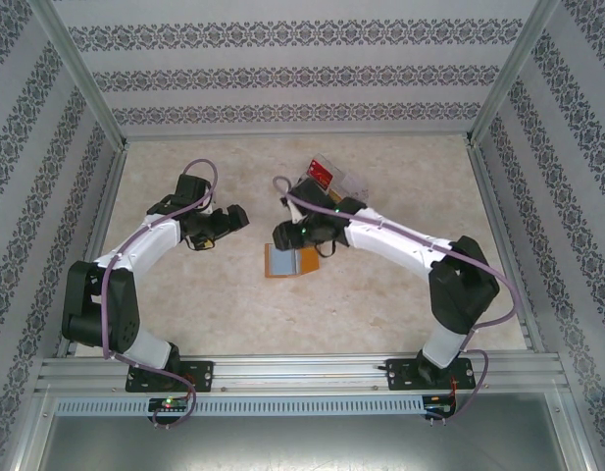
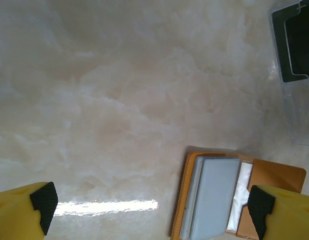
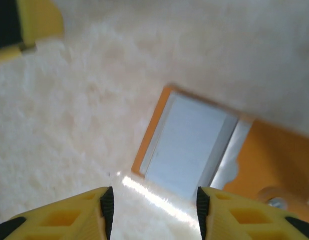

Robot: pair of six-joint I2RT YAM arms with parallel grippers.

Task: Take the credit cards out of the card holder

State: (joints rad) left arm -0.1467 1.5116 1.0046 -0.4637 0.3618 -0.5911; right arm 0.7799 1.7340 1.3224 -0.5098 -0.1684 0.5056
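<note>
Card holder (image 1: 290,261): one, orange-tan, lying open and flat on the table (image 1: 233,304) near its centre. It is just on the near side of the right gripper (image 1: 282,235). In the top view its long axis runs left to right, slightly skewed. The left half carries a grey-blue pocket panel; the right half is plain orange-tan. A narrow pale strip shows between the two halves in both wrist views.

Cards: three seen, all outside the holder.
- Red card (image 1: 322,175): one, at the far centre of the table, at the tray's (image 1: 349,184) left end.
- Dark card (image 2: 294,45): one, lying inside a compartment of the tray in the left wrist view.
- Gold-yellow card: one, in the tray, beside the right gripper in the top view.

Tray: one, clear plastic, on the far side of the card holder and apart from it.

Grippers: two, yellow fingers with black pads.
- Left gripper (image 2: 151,210): spread wide, holding nothing, above bare table just left of the card holder.
- Right gripper (image 3: 154,210): parted, holding nothing, above the table by the pocket half of the card holder.
</note>
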